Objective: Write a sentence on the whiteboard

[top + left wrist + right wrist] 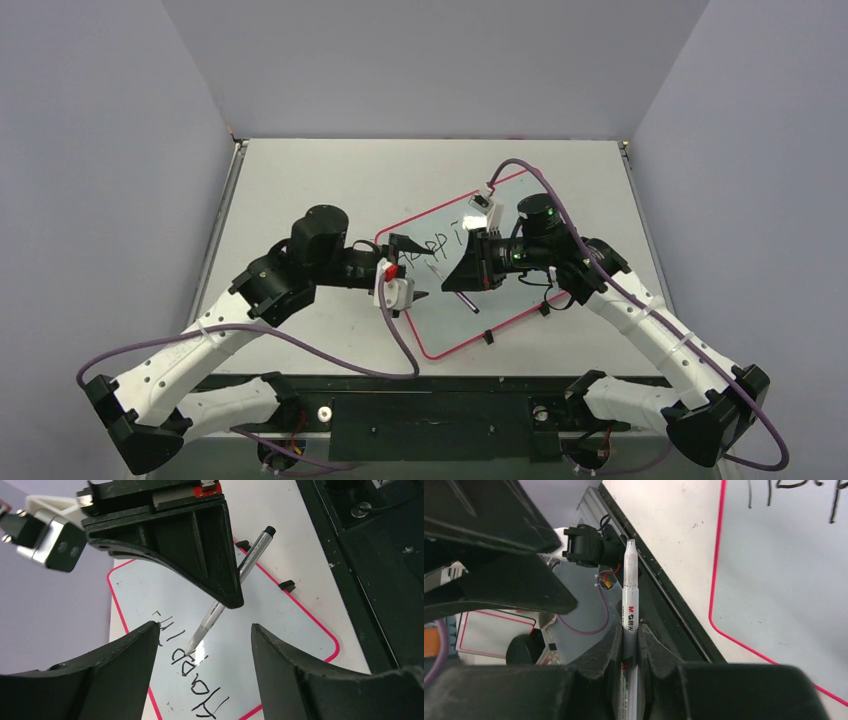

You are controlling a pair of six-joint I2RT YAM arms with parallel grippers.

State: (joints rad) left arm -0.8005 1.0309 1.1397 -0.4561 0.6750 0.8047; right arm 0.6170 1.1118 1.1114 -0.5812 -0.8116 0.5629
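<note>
The whiteboard (450, 325) lies flat on the table between the two arms, turned at an angle. The right gripper (630, 635) pinches one marker (210, 622) tightly between its fingers, and the tip is in the air, well above the board. The left gripper (412, 268) hangs near the left edge of the board with its fingers spread wide, holding nothing.

The sentence (180, 656) is not finished, I think: it reads "Happi", then a stroke or two that I cannot read. To do the next letter well, the right arm should press only lightly, hold the marker at the same slant, and make short strokes, so that the board does not slide. The left gripper could steady the rim.

I count one whiteboard, one marker, two grippers, two black tabs (286, 585) and one line of writing
</note>
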